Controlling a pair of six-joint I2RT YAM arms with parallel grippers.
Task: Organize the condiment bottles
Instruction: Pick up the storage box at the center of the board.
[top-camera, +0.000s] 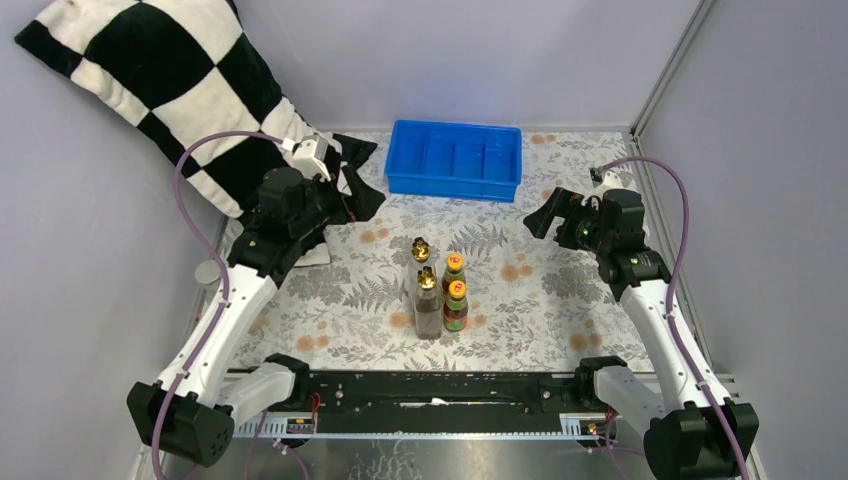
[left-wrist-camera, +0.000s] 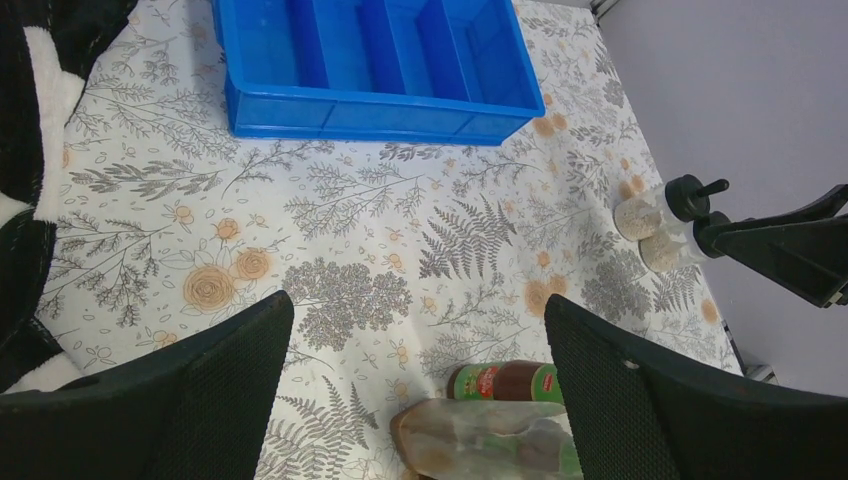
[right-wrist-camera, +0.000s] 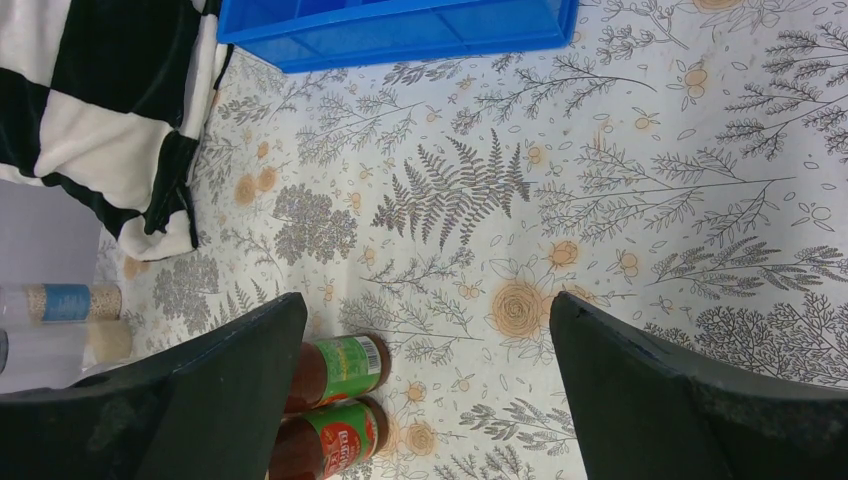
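Observation:
Two clear gold-spouted bottles (top-camera: 428, 305) (top-camera: 420, 250) and two dark orange-capped bottles (top-camera: 453, 268) (top-camera: 456, 302) stand clustered mid-table. The wrist views show them from the side: a clear bottle (left-wrist-camera: 490, 440), and dark ones (left-wrist-camera: 505, 382) (right-wrist-camera: 345, 365) (right-wrist-camera: 335, 440). Two black-capped shakers (left-wrist-camera: 645, 215) (left-wrist-camera: 668, 250) stand at the right, beside my right gripper's fingers (left-wrist-camera: 790, 250). Two clear jars (right-wrist-camera: 60, 300) (right-wrist-camera: 100, 342) stand at the far left; a silver lid (top-camera: 207, 272) shows there. My left gripper (top-camera: 362, 180) (left-wrist-camera: 420, 390) is open and empty, raised left of the tray. My right gripper (top-camera: 545, 212) (right-wrist-camera: 425, 390) is open and empty, raised at the right.
A blue compartment tray (top-camera: 455, 185) (left-wrist-camera: 350, 115) (right-wrist-camera: 400, 40) sits at the back middle with nothing in it. A black-and-white checked pillow (top-camera: 160, 90) (right-wrist-camera: 100, 120) leans at the back left, close to the left arm. Grey walls close in the left, back and right sides.

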